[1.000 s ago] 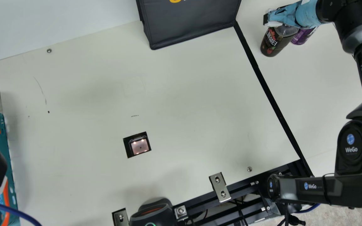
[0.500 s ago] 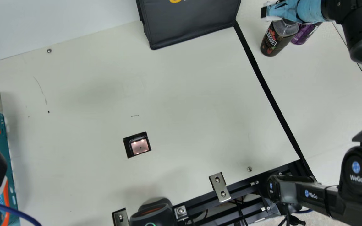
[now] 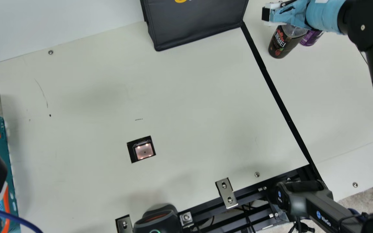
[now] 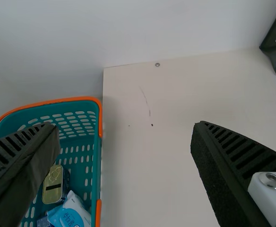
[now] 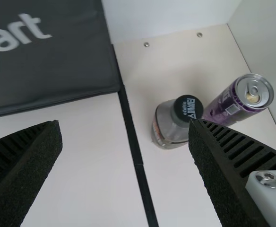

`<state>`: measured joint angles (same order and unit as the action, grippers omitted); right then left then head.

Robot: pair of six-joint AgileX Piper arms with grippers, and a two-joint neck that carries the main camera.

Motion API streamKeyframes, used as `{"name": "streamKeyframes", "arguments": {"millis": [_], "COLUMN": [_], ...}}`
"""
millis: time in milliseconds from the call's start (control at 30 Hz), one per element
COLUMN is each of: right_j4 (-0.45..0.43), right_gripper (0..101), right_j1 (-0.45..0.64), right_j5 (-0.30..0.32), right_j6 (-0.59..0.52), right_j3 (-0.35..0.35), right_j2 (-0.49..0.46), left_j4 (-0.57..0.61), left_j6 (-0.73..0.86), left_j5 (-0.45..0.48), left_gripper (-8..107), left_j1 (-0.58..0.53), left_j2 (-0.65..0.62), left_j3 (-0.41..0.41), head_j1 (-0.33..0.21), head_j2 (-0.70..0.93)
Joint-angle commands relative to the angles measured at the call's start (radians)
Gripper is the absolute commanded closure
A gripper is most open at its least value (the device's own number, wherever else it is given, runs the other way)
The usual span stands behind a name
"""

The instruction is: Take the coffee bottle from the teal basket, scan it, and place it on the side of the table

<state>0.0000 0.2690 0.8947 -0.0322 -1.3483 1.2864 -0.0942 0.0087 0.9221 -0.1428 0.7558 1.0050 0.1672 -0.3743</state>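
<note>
Lifting clear with its fingers spread and empty, the right gripper (image 5: 125,124) leaves the coffee bottle (image 3: 282,43) standing upright just beyond the black strip (image 3: 277,94) from the open left gripper (image 4: 125,125), so the placing looks finished.

Soft, fairly bright, diffuse light covers the worktop (image 3: 92,97), palest in the right wrist view just beside the black bag (image 3: 196,26). Well apart from the bag, a faint, blurry-edged shadow lies along the teal basket (image 3: 3,142); between bag and basket, small warm points glow in the scanner window (image 3: 144,151). In the left wrist view, the wall (image 4: 57,42) grows dimmer away from the bag. Past the bag, the purple can (image 5: 228,106) carries a pale sheen on its lid.
</note>
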Motion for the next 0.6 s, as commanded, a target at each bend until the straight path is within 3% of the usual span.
{"name": "streamKeyframes", "arguments": {"millis": [0,567], "right_j4": [0.000,-0.007], "right_gripper": [6,6], "right_j1": [0.000,-0.145], "right_j5": [0.000,0.165], "right_j6": [0.000,0.017], "right_j3": [0.000,0.068], "right_j2": [0.000,-0.284], "left_j4": [0.000,0.115], "left_j6": [0.000,-0.008], "left_j5": [0.000,0.280], "left_gripper": [9,9], "left_j1": [0.000,0.110], "left_j2": [0.000,0.000], "left_j3": [0.000,0.191], "head_j1": [-0.029,-0.029], "head_j2": [-0.002,0.347]}}
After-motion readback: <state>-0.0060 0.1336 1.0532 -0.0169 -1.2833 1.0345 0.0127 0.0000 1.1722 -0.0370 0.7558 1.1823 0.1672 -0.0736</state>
